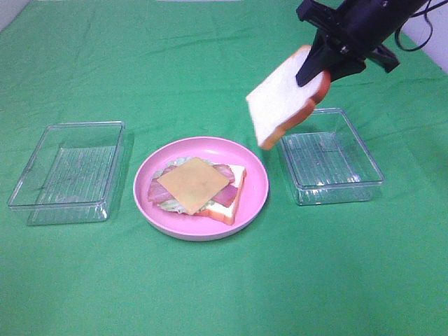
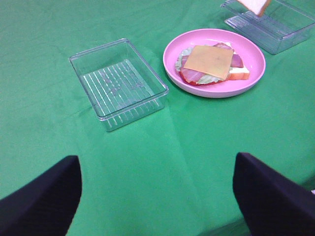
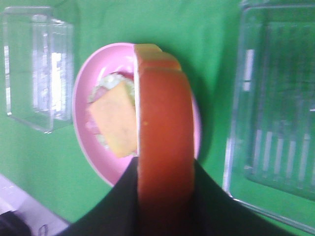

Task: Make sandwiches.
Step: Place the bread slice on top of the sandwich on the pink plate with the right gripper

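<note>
A half-built sandwich [image 1: 199, 187] lies on the round pink plate [image 1: 255, 199]: a bread slice, green lettuce, pink bacon strips and a yellow cheese square [image 1: 194, 183] on top. It also shows in the left wrist view [image 2: 212, 64] and the right wrist view [image 3: 115, 120]. My right gripper [image 1: 323, 68] is shut on a second bread slice [image 1: 285, 98] and holds it tilted in the air, above the right tray's far-left corner and to the right of the plate. In the right wrist view its orange crust [image 3: 162, 142] fills the middle. My left gripper [image 2: 157, 196] is open and empty, well above the cloth.
A clear plastic tray [image 1: 70, 171] stands left of the plate and another clear tray [image 1: 332, 157] stands right of it, both holding nothing. A green cloth [image 1: 224, 294] covers the table.
</note>
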